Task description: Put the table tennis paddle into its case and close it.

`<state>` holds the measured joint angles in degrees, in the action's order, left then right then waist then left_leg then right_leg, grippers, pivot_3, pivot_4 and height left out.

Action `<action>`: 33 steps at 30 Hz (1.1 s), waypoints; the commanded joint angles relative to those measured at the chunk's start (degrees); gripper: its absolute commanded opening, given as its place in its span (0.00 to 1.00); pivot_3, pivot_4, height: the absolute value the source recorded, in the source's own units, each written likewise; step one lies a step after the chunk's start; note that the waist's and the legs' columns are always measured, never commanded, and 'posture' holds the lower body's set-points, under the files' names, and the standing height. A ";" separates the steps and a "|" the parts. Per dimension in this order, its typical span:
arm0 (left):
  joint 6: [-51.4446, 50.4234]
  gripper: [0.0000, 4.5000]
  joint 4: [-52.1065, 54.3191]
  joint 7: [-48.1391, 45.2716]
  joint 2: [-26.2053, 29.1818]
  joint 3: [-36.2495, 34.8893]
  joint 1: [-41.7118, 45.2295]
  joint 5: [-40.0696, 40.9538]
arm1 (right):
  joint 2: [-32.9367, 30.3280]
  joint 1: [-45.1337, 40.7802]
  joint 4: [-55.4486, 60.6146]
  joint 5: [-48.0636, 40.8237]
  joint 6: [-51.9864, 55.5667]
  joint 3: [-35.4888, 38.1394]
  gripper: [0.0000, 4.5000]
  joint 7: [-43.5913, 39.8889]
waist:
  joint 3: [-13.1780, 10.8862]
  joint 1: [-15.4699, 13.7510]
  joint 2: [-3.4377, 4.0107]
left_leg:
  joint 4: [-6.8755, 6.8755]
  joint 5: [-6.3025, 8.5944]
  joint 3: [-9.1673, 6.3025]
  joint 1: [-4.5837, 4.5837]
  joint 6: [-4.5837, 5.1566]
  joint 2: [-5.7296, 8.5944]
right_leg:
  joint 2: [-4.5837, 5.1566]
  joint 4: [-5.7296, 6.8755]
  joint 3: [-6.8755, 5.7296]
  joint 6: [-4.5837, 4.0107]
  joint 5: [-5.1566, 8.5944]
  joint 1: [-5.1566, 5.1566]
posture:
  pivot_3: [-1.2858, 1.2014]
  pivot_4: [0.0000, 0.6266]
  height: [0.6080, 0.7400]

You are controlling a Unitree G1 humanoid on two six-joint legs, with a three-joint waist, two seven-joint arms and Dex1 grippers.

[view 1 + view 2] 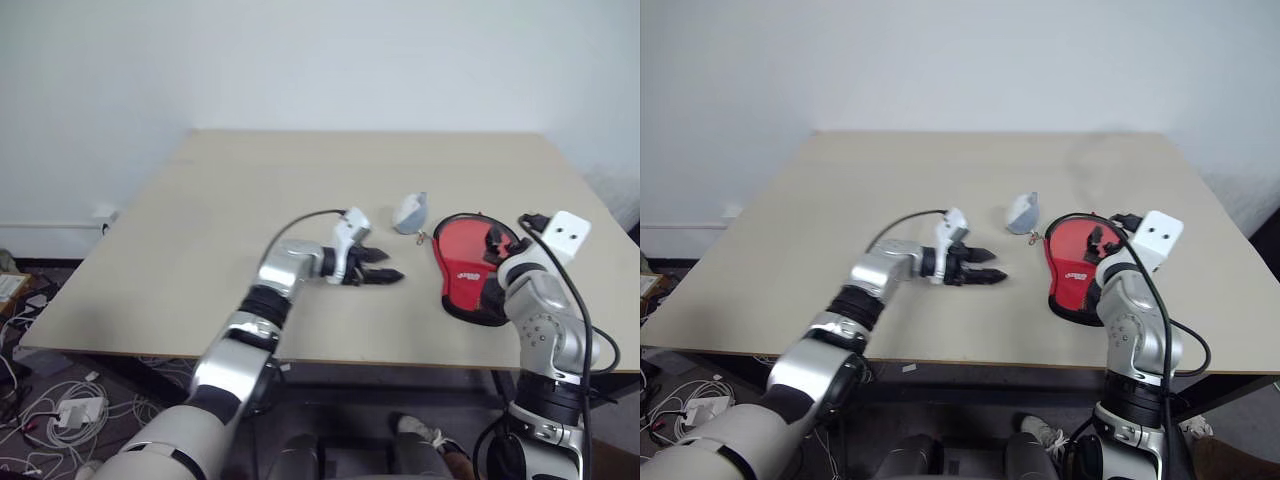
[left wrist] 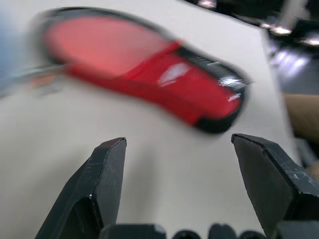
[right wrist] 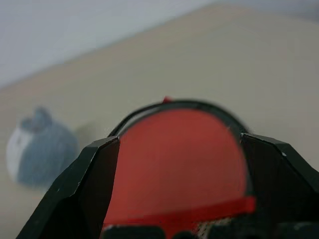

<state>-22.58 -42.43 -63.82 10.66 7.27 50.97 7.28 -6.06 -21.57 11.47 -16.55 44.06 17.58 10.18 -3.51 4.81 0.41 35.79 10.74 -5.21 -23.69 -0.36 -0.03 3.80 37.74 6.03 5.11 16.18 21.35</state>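
The case (image 1: pixel 468 268) lies flat on the table (image 1: pixel 200 230), toward the table's right front part, near the front edge. A small stuffed toy (image 1: pixel 410 212) sits on the table just beside the case, to its left and slightly behind it. The left gripper (image 1: pixel 385 268) hangs over the table to the left of the case, pointing toward it. The right gripper (image 1: pixel 497 252) is above the right part of the case.

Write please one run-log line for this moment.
left pincer: open, empty | right pincer: open, over case | case: flat on table
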 commanded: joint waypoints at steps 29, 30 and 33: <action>-2.74 0.80 13.52 1.66 7.73 0.41 -9.32 1.50 | -6.37 4.13 -5.11 7.57 20.61 -11.58 0.66 -6.14 | 0.31 -2.15 -0.64 | 0.18 -0.01 -0.28 0.07 -0.04 0.04 | 0.11 -0.07 -0.42 0.03 0.02 -0.23 | 0.52 0.00 1.00; -2.74 0.80 13.55 1.95 7.59 0.37 -9.28 1.42 | -5.80 3.64 -5.71 7.41 20.96 -10.58 0.57 -5.99 | 0.32 -2.13 -0.66 | 0.17 -0.01 -0.28 0.07 -0.04 0.02 | 0.09 -0.07 -0.43 0.03 0.02 -0.28 | 0.52 0.00 1.00; -3.50 0.80 14.63 2.76 7.46 -0.35 -9.65 1.97 | -5.18 2.30 -6.68 8.04 21.24 -10.11 0.34 -5.83 | 0.44 -1.98 -0.85 | 0.17 -0.01 -0.27 0.09 -0.04 0.01 | 0.09 -0.07 -0.43 0.03 0.02 -0.28 | 0.52 0.00 1.00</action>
<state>-26.00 -30.77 -61.57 18.10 7.84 40.77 7.83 -11.89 -19.86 7.61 -8.93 62.88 7.03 4.00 -3.07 2.83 -0.44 35.95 10.72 -5.48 -23.60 -0.40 -0.03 3.89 37.67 5.60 5.15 16.21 21.07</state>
